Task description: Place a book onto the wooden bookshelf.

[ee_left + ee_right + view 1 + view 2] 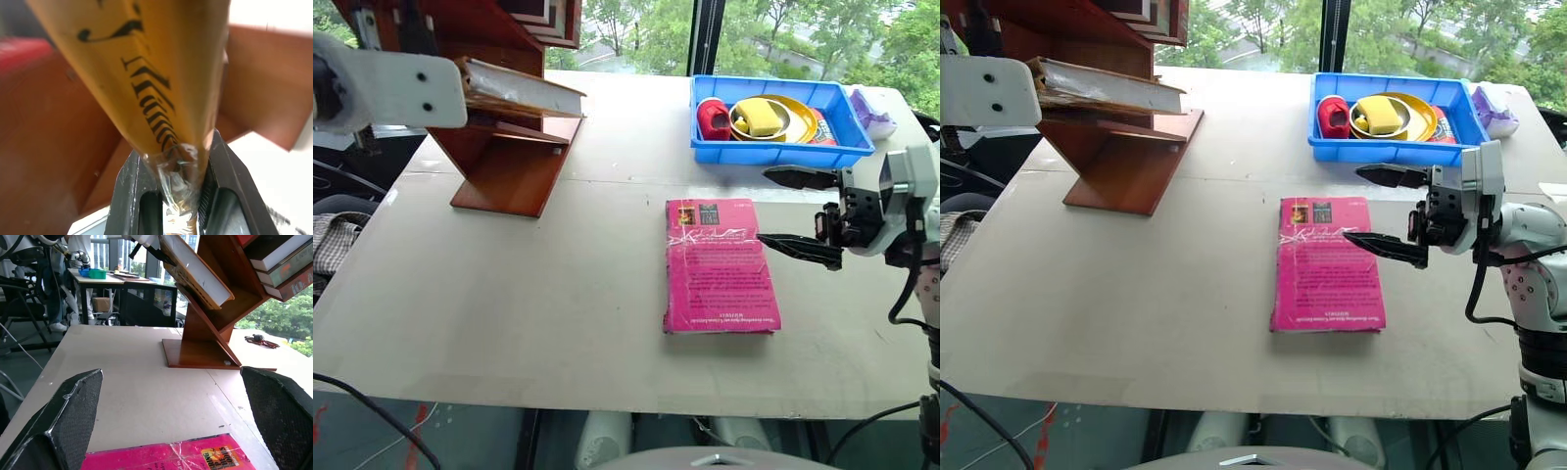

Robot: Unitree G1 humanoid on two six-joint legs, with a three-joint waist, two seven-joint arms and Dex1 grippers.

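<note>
Here the left pincer [183, 196] is clamped on the yellow book's [524, 93] edge, holding it flat over a slanted board of the wooden bookshelf [504, 166], probably for sliding in. The right pincer [803, 211] gapes empty above the pink paperback [720, 266] on the counter [538, 313].

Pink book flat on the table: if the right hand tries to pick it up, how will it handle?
The pink book looks like a thick paperback, so it would probably sag if held by one edge. Its glossy cover may be slippery. It lies flat on the table, so the open right hand likely has little edge to get under.
</note>
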